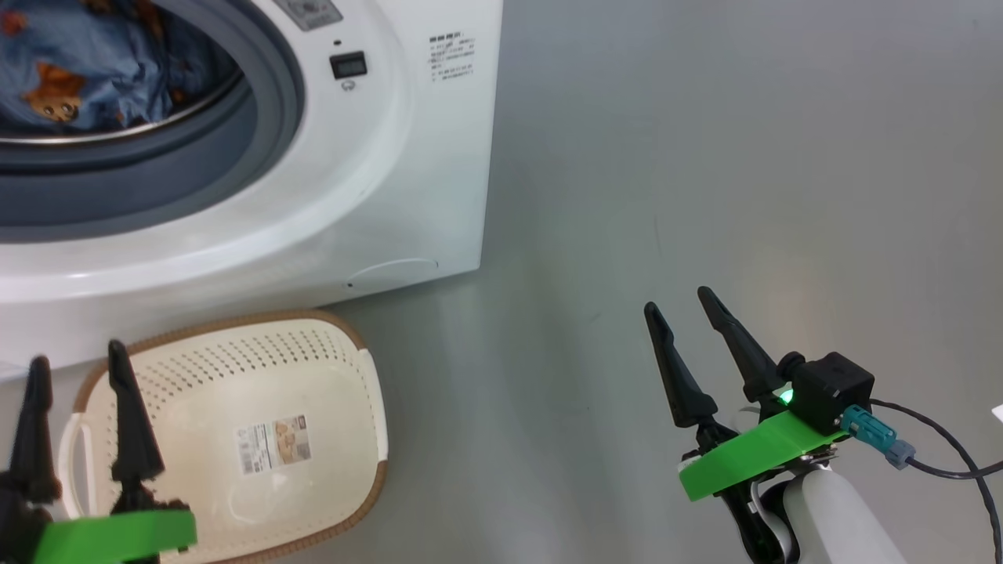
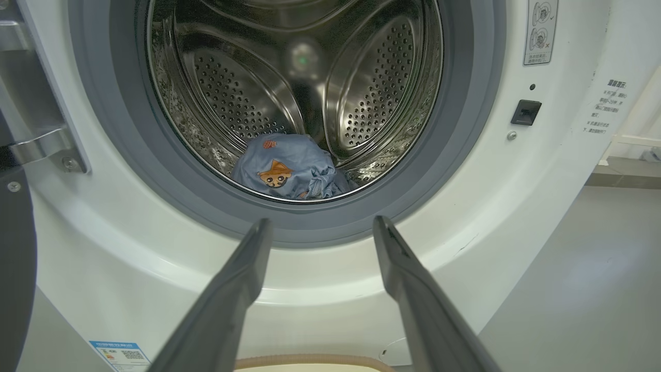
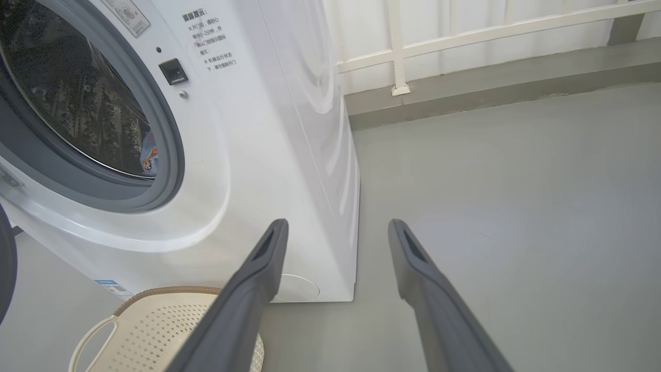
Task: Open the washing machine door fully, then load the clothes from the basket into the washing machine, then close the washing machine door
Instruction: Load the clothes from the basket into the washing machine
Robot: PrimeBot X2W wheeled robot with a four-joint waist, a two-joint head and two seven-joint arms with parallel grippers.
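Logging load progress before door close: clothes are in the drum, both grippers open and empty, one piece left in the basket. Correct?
One thing is wrong: the basket holds no clothes, just its label sticker on the bottom, as the head view shows. The rest stands: the clothes lie in the drum, and the left gripper and right gripper are open and empty.
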